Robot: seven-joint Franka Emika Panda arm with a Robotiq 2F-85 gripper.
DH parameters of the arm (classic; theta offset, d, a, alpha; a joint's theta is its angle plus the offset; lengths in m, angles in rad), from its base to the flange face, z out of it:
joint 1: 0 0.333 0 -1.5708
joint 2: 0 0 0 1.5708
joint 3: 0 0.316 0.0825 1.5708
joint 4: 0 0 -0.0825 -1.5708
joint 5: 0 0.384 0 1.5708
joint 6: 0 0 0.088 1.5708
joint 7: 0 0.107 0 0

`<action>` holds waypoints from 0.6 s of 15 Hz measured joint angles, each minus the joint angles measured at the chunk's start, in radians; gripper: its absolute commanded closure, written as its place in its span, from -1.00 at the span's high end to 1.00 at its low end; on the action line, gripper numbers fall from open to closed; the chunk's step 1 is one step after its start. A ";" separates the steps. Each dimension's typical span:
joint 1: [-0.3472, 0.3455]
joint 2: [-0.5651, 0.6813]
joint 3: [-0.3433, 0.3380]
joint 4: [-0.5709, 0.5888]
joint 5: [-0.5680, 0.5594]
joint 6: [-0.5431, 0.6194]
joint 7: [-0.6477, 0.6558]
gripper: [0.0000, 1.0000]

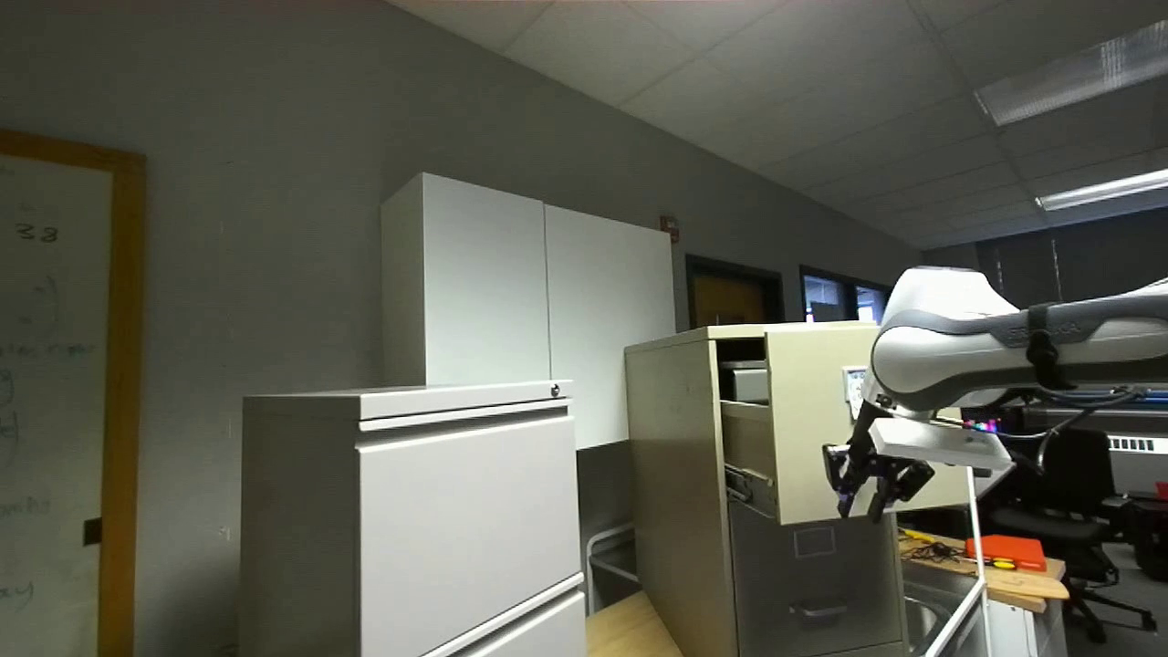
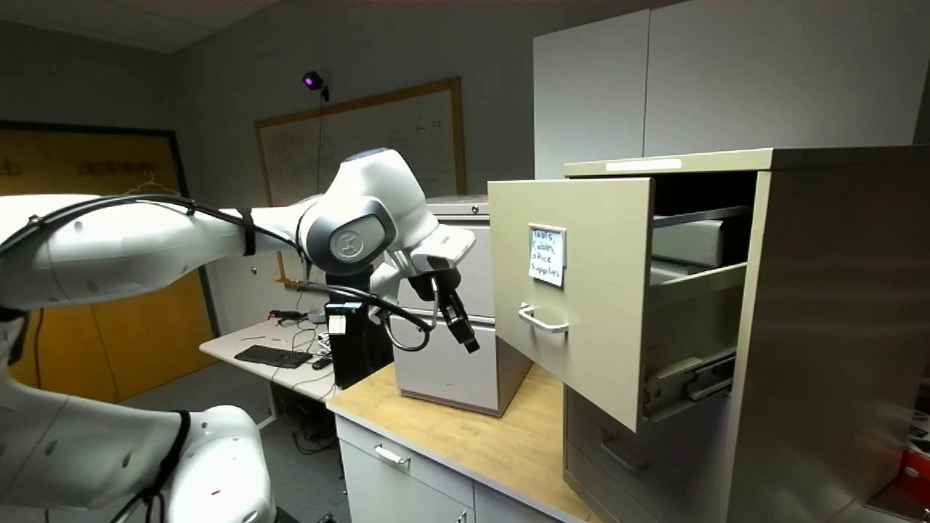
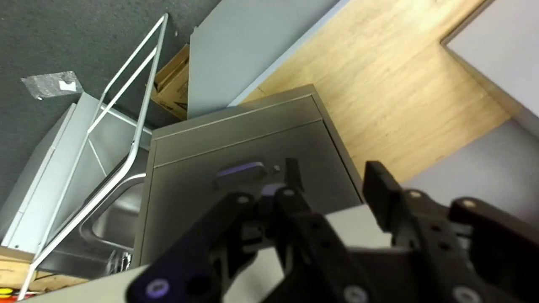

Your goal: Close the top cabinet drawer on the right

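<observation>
The top cabinet drawer has a tan front [image 1: 812, 429] and stands pulled out of the narrow beige filing cabinet [image 1: 671, 456]. In an exterior view its front [image 2: 596, 254] carries a handwritten label and a small metal handle [image 2: 541, 319]; the drawer's side rail and grey contents show. My gripper [image 1: 861, 513] is open and empty, fingers pointing down, in front of the drawer front. In an exterior view the gripper [image 2: 471, 346] appears left of the front and apart from it. In the wrist view the gripper [image 3: 332, 166] has a wide gap between fingertips; a pale drawer part [image 3: 358, 227] shows behind them.
The cabinet's lower drawer [image 1: 812, 593] is shut. A light-grey lateral cabinet [image 2: 450, 363] stands on the wooden counter [image 2: 465, 436] beside it. White wall cupboards [image 1: 493, 283] hang behind. A metal sink [image 3: 120, 219] and a white metal frame [image 3: 134, 143] show in the wrist view.
</observation>
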 measured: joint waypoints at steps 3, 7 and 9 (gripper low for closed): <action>-0.028 -0.048 0.025 -0.012 0.011 0.086 0.067 -1.00; -0.069 -0.096 0.045 -0.048 0.019 0.280 0.134 -1.00; -0.107 -0.100 0.056 -0.070 0.019 0.401 0.163 -1.00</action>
